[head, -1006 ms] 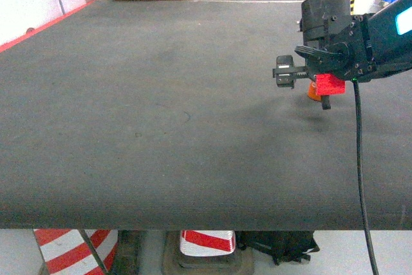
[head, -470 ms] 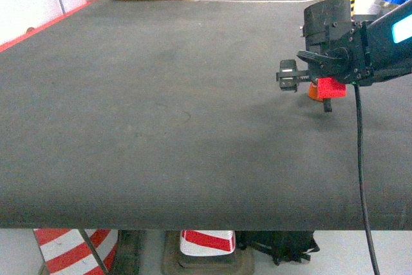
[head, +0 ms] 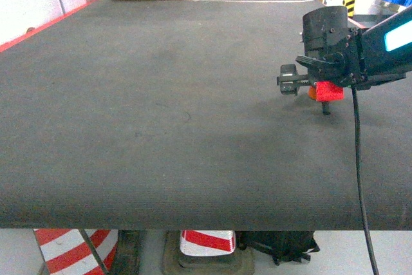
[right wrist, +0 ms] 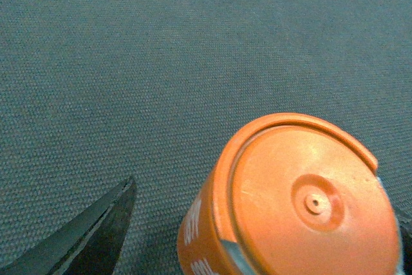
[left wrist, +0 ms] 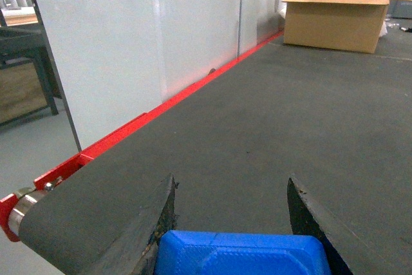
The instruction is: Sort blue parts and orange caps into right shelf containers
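Over on the far right of the table [head: 161,127], the orange cap [right wrist: 299,204] is sitting upright on the dark mat, and the right gripper [head: 315,91] is hanging right over it. In the wrist view one dark finger [right wrist: 90,239] is standing well off to the cap's left with mat showing between, so the jaws are spread and nothing's being held. The other finger is barely peeking in at the right edge, so I can't tell how it's lining up.

My worry: the cap is sitting off-centre toward that right side, so if the jaws close like this, one finger is probably going to hit first and shove or tip it instead of pinching it.

The left gripper [left wrist: 232,207] is parked at the near left edge, jaws holding a blue part. Blue crates are showing in the far right background.
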{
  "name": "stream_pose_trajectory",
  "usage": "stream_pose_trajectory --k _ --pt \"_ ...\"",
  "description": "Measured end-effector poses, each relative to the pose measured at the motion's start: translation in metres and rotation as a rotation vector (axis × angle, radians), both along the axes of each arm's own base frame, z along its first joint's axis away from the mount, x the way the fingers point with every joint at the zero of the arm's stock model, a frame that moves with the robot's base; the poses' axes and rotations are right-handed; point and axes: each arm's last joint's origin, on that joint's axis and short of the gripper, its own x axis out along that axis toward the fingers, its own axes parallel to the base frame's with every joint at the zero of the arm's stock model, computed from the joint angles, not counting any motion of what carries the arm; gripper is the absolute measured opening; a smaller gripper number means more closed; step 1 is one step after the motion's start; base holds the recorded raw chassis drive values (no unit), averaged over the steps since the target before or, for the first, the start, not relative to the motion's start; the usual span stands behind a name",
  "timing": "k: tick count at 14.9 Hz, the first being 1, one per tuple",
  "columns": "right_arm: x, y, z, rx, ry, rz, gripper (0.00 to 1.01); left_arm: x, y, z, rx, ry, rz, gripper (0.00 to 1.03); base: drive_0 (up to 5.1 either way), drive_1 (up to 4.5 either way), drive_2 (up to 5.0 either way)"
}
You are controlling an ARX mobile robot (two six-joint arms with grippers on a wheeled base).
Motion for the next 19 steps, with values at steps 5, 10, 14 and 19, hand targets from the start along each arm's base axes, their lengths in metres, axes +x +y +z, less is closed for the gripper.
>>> stream_pose_trajectory --k 5,10,14,19 --pt "0.003 0.001 -0.003 0.0 0.004 0.001 0.98 0.0 0.0 0.0 0.0 0.001 0.0 0.41 0.0 0.0 0.0" --pt "0.003 0.001 -0.006 0.005 -0.002 -0.001 0.98 0.0 0.0 0.0 0.0 0.0 0.0 0.41 0.0 0.0 0.0" --pt "-0.002 0.0 -0.016 0.003 0.018 -0.004 0.98 0.0 0.0 0.0 0.0 0.0 0.0 0.41 0.0 0.0 0.0" --pt "-0.005 -0.006 -0.018 0.004 0.016 -0.013 0.98 0.0 0.0 0.0 0.0 0.0 0.0 0.41 0.0 0.0 0.0"
